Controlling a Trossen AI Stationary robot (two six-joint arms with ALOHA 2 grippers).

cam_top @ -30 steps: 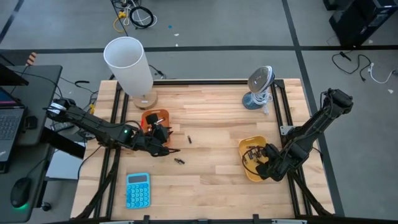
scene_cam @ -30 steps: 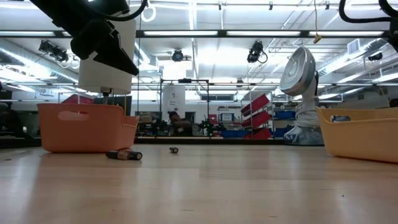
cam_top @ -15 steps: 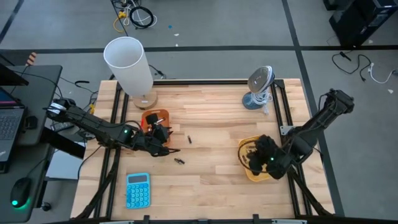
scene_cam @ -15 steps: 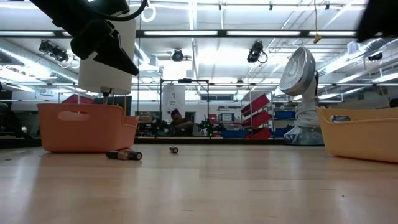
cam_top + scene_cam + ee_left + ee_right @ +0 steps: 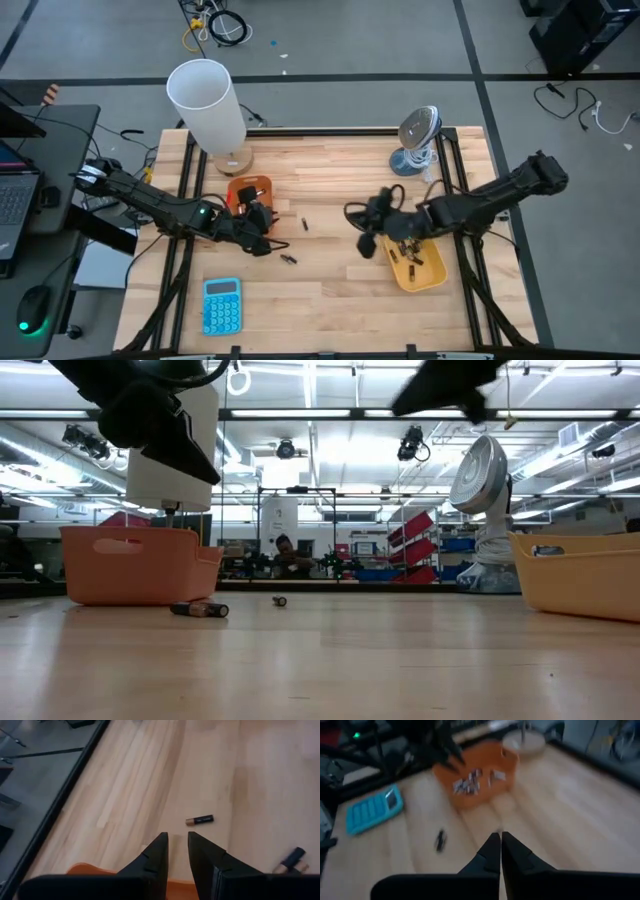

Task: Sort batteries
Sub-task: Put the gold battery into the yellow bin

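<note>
Three batteries lie on the wooden table, one [image 5: 303, 223] toward the middle and a pair [image 5: 288, 259] nearer the front; the left wrist view shows them too, the single battery [image 5: 200, 820] and the pair [image 5: 290, 862]. More batteries lie in the orange tray [image 5: 248, 190] and in the yellow tray [image 5: 415, 262]. My left gripper [image 5: 266, 240] hangs over the orange tray's near side, its fingers [image 5: 177, 842] slightly open with nothing between them. My right gripper [image 5: 363, 243] hovers above the table's middle, left of the yellow tray, shut [image 5: 500, 840] and empty.
A tall white cylinder [image 5: 205, 100] stands at the far left, behind the orange tray. A small fan [image 5: 418, 140] stands at the far right. A blue calculator [image 5: 221, 305] lies at the near left. Bare wood lies between the two trays.
My right gripper has left the yellow tray, risen, and swung toward the table's left to the middle of the table, turning as it went. The loose batteries lie as before.
</note>
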